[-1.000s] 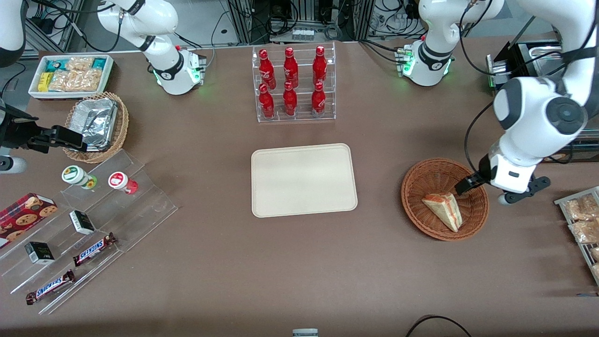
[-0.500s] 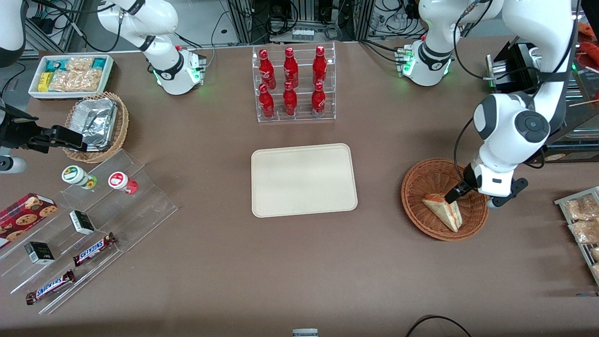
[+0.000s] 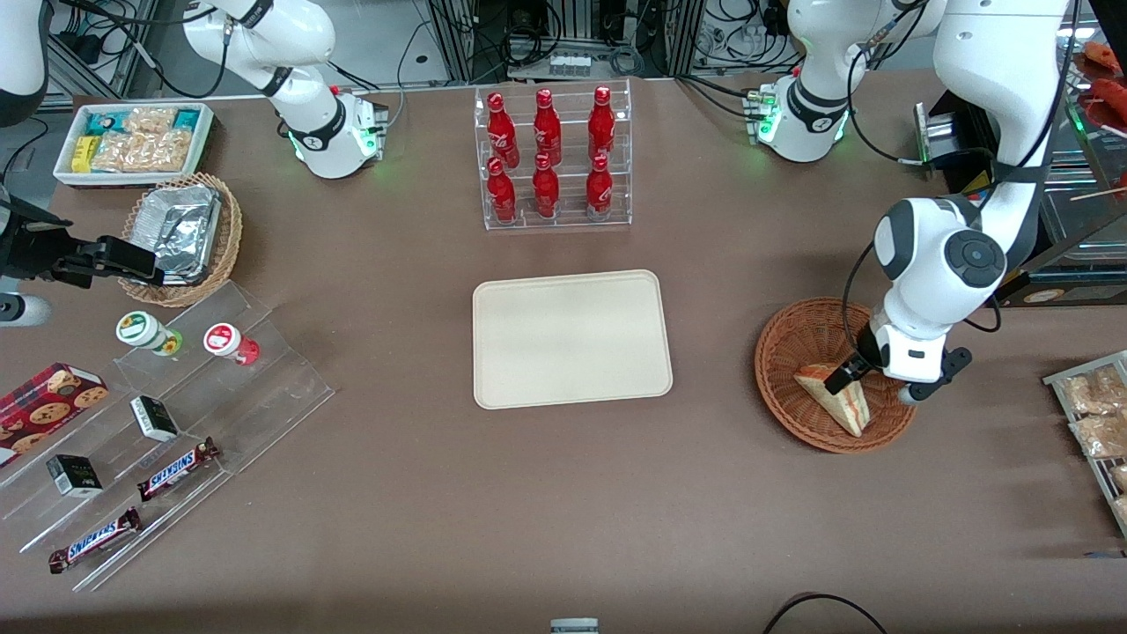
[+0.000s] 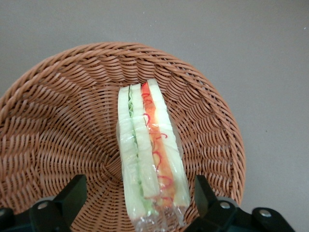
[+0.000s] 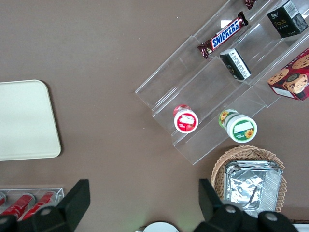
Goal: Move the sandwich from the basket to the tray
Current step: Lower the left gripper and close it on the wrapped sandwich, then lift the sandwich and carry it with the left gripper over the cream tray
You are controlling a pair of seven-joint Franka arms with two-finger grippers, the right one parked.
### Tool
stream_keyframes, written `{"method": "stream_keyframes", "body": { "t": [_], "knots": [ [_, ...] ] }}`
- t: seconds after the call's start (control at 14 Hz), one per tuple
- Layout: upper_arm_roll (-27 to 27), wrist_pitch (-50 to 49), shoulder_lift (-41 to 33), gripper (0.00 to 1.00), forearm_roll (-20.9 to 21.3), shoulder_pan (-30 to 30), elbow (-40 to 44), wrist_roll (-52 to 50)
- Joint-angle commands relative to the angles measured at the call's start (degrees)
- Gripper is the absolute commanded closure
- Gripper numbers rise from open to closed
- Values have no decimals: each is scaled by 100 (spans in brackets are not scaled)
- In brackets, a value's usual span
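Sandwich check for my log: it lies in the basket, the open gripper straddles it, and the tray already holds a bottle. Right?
Not quite: the tray holds nothing, as the front view shows. The sandwich does lie in the basket, with the open gripper straddling it.

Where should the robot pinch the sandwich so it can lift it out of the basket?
Probably across its two flat bread faces, coming down from above. The sandwich stands on edge in the basket, striped filling edge up, so both bread sides are free. The gripper is open right over it, one finger on each side. Pinching the wide end looks safer than the thin tip.
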Motion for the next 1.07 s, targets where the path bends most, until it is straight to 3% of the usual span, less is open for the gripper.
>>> {"method": "stream_keyframes", "body": {
  "t": [0.0,0.07,0.14,0.21,0.5,0.79,1.0],
  "knots": [
    [13,303,247,11,-55,-111,53,-114],
    [13,338,283,25,-55,-155,53,-114],
    [13,330,283,51,-63,-155,61,-132],
    [13,321,292,65,-63,-155,105,-210],
    [13,68,205,92,-28,-164,298,-281],
    [-39,-1678,-181,92,15,-173,1009,-238],
    [-478,-2866,-490,92,200,-173,1562,-264]
  ]
}}
